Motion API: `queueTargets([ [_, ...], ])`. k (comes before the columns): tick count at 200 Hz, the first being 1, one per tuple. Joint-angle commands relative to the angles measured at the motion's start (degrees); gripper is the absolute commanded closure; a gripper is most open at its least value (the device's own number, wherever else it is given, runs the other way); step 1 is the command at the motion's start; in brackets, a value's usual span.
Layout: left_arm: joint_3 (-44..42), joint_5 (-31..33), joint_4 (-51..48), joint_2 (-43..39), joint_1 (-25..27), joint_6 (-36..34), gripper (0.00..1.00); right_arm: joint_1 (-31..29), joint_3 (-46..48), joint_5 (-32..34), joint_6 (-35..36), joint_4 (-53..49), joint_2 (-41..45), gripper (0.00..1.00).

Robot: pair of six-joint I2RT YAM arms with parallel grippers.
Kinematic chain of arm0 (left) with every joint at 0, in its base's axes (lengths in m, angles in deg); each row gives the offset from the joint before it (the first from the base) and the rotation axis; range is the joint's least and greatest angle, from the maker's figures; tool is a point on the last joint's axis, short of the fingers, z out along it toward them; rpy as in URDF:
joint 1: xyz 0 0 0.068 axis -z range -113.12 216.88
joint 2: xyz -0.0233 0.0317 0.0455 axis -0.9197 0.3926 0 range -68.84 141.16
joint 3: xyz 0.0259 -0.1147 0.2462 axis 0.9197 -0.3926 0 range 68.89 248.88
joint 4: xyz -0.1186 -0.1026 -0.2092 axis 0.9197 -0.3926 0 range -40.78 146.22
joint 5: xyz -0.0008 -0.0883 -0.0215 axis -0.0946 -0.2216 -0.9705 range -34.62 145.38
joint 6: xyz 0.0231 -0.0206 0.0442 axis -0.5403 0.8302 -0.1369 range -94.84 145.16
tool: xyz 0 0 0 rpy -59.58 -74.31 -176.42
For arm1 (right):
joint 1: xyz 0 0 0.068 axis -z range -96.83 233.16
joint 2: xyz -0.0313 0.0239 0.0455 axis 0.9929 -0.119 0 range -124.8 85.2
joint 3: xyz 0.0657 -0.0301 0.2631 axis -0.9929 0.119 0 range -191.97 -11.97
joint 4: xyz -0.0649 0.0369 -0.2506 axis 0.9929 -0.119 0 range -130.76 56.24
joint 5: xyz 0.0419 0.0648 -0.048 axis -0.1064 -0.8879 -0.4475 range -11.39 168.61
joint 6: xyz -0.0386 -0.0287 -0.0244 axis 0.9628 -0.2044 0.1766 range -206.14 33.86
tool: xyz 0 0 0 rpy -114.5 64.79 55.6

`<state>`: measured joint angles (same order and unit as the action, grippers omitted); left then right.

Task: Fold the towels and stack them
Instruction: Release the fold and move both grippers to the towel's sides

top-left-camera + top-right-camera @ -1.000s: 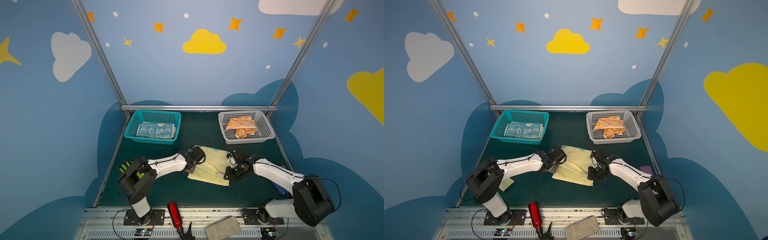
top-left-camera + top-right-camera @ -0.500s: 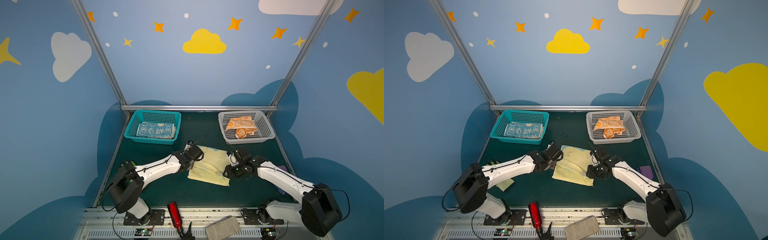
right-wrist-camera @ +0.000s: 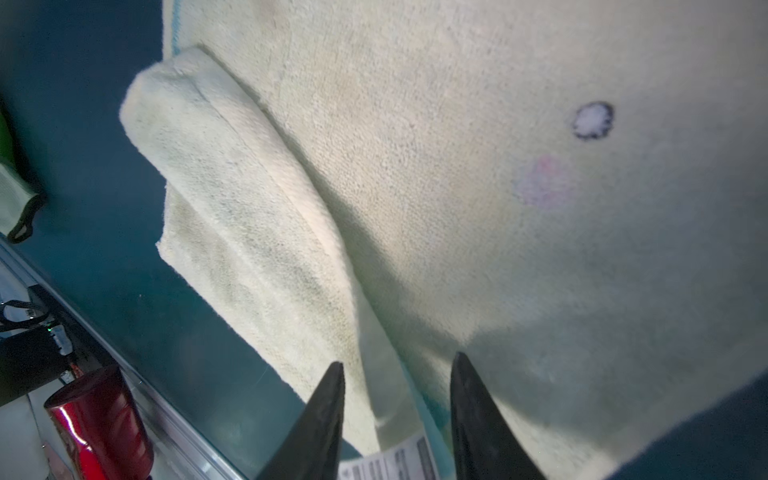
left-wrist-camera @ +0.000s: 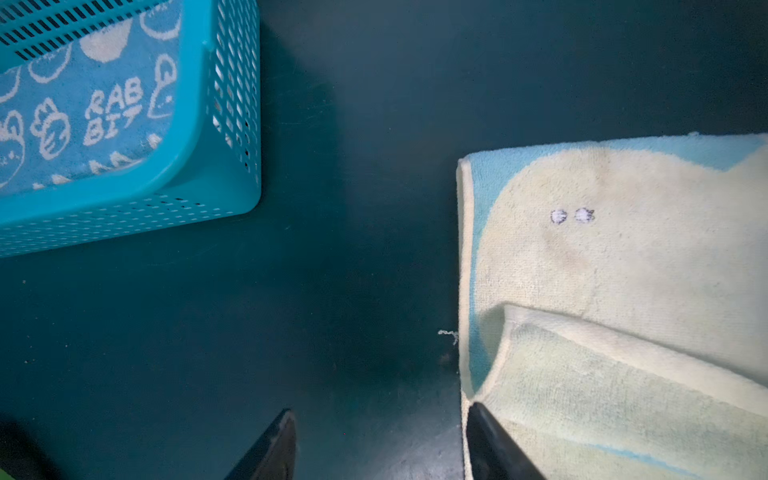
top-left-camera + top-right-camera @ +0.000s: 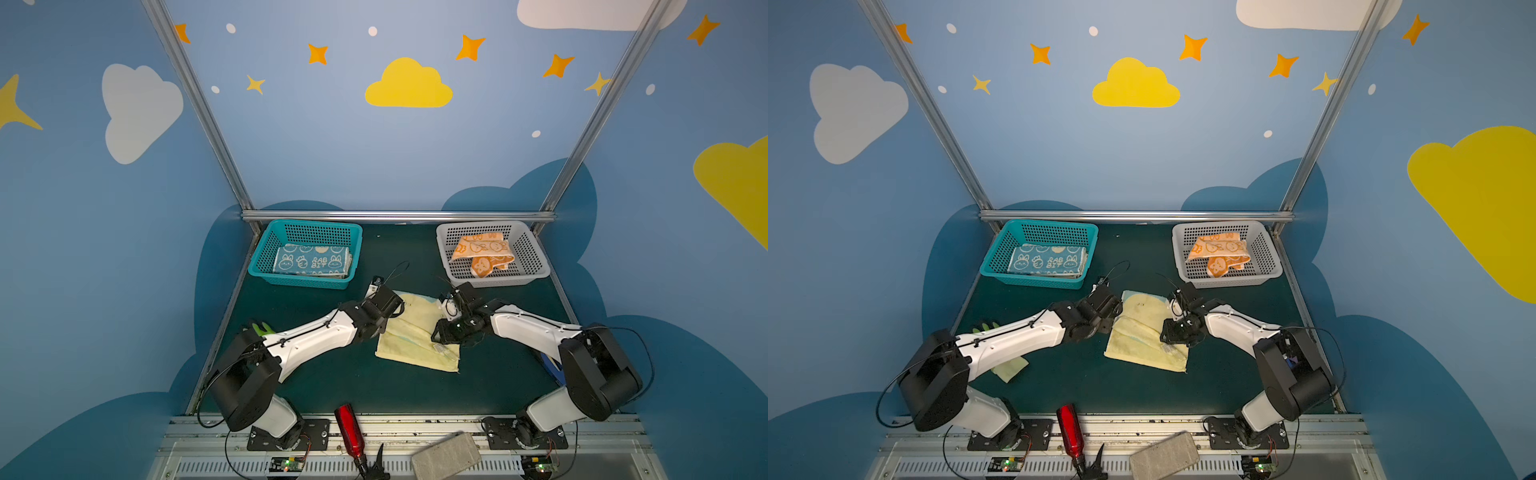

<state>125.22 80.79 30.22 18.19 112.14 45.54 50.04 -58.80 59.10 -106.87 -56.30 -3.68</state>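
Note:
A pale yellow towel with light blue trim (image 5: 415,332) (image 5: 1142,332) lies mid-table, its near part folded over itself. My left gripper (image 5: 392,318) (image 4: 380,409) is open at the towel's left edge (image 4: 602,257). One fingertip hangs over the hem and bare table shows between the jaws. My right gripper (image 5: 436,334) (image 3: 399,359) hovers low over the towel's right side (image 3: 457,166). It is open, with the fold line and a white label under the gap. A folded blue rabbit towel (image 5: 311,261) (image 4: 83,116) lies in the teal basket. A crumpled orange towel (image 5: 482,251) lies in the grey basket.
The teal basket (image 5: 305,283) stands back left and the grey basket (image 5: 536,266) back right. A green glove (image 5: 262,329) lies under the left arm. A red bottle (image 5: 348,428) and a grey block (image 5: 446,457) rest on the front rail. A small blue item (image 5: 550,365) lies by the right arm.
My left jaws have spread wider at the towel's left edge. The left gripper has risen, and the right gripper has shifted slightly left over the towel. The towel lies as before.

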Motion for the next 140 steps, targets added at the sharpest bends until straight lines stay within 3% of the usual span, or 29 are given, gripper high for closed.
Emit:
queueTargets([
  [1, -0.66, 0.61, -0.34, -1.54, -0.53, 0.16, 0.34, -1.03, -0.78, -4.93, 1.76, 2.65, -1.48, 0.61],
  [90, -1.58, 0.56, -0.39, -3.79, -2.33, 0.49, 0.26, -9.53, 2.12, -10.87, 8.04, -0.15, 2.35, 0.61],
  [140, -1.67, 0.22, -0.55, -3.8, -3.13, 0.45, 0.26, -11.88, 6.52, -8.28, 7.93, -2.77, 8.36, 0.61],
])
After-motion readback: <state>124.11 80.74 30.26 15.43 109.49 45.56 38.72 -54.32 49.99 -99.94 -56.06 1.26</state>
